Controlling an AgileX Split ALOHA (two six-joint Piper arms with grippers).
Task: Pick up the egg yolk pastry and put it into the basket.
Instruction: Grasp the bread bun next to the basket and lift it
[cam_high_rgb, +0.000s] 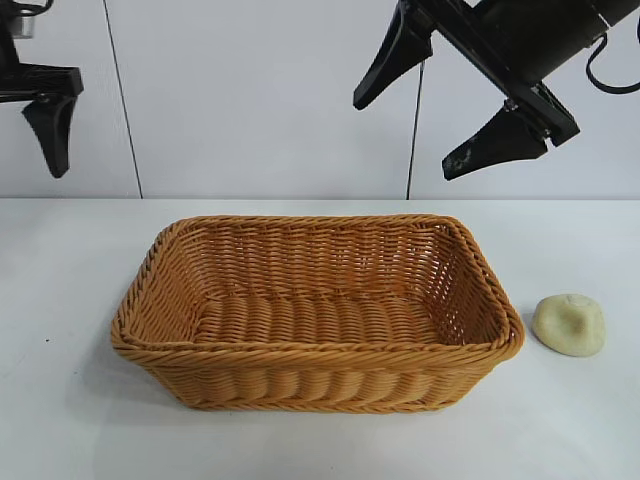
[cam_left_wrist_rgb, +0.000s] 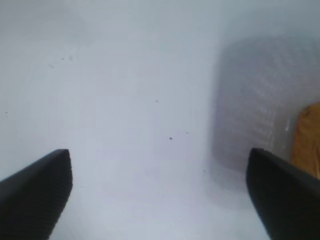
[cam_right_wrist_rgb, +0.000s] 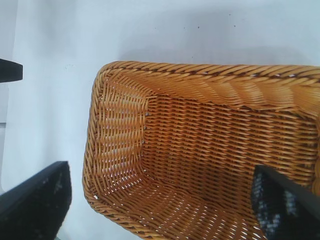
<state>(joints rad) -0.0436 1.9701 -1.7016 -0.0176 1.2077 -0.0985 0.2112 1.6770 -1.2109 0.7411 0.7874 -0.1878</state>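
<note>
Pastry on the table, both arms up and holding nothing.

The egg yolk pastry sits on the white table just beside the right end of the basket, outside it. The right gripper hangs high over the basket's right half, fingers spread wide apart and tilted down toward it. The left gripper is up at the far left edge, off past the basket's left end, fingers likewise wide open over bare table.

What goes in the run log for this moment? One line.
pastry: on table, right of basket | basket: empty | left gripper: open, above table | right gripper: open, above basket | nothing held
</note>
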